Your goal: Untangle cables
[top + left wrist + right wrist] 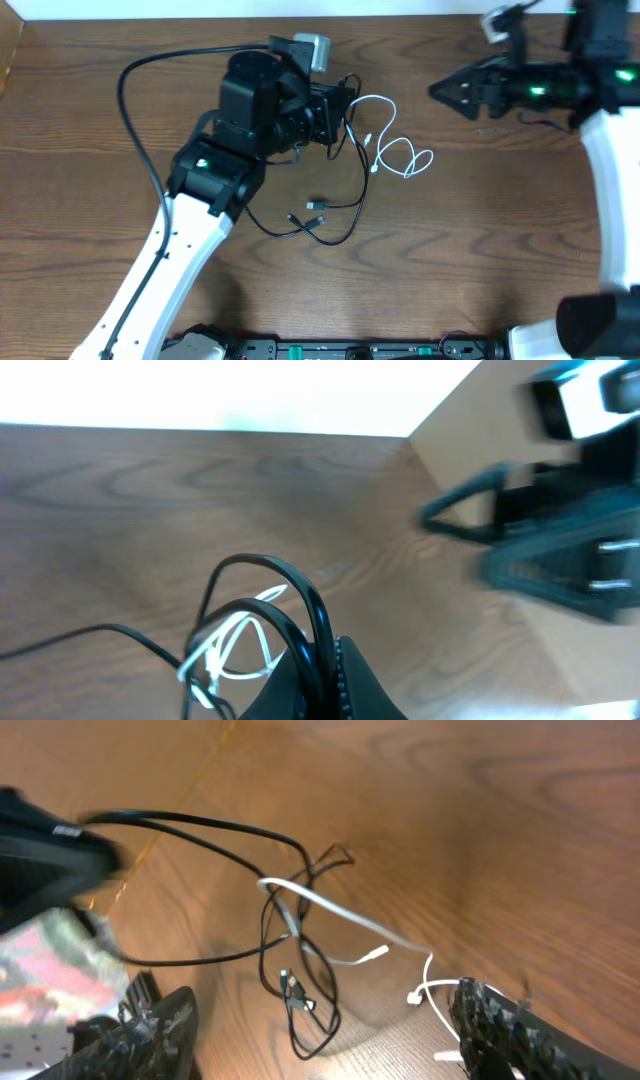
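Observation:
The black cable lies in loose loops at the middle of the table, its plugs near the centre. My left gripper is shut on a strand of it and holds that strand raised; in the left wrist view the black cable rises from between the closed fingers. The white cable curls just right of the black one and crosses it. My right gripper hangs open to the right of both cables, holding nothing; its fingers stand wide apart in the right wrist view.
The thick black arm cable arcs over the left of the table. The table's far edge runs close behind the left gripper. Bare wood stretches in front of the cables.

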Controlling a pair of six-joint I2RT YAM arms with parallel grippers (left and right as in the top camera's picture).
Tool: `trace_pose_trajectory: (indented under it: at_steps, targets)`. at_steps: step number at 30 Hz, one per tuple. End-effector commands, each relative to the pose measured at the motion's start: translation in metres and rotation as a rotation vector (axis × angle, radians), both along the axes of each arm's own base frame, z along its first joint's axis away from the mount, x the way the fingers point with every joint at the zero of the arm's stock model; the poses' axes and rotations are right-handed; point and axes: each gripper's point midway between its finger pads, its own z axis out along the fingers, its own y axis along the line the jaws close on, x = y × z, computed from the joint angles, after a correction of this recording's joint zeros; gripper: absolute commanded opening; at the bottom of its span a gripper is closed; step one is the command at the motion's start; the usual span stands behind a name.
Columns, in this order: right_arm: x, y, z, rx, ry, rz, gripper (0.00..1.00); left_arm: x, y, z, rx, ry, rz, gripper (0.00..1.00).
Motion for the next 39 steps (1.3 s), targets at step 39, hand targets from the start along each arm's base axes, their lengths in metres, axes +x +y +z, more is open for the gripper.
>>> trace_pose_trajectory:
  at_steps: [39]
  targets:
    - [0.034,0.194,-0.099,0.080,0.465,-0.192,0.38,0.026,0.056,-0.021,-0.004,0.166,0.439,0.08]
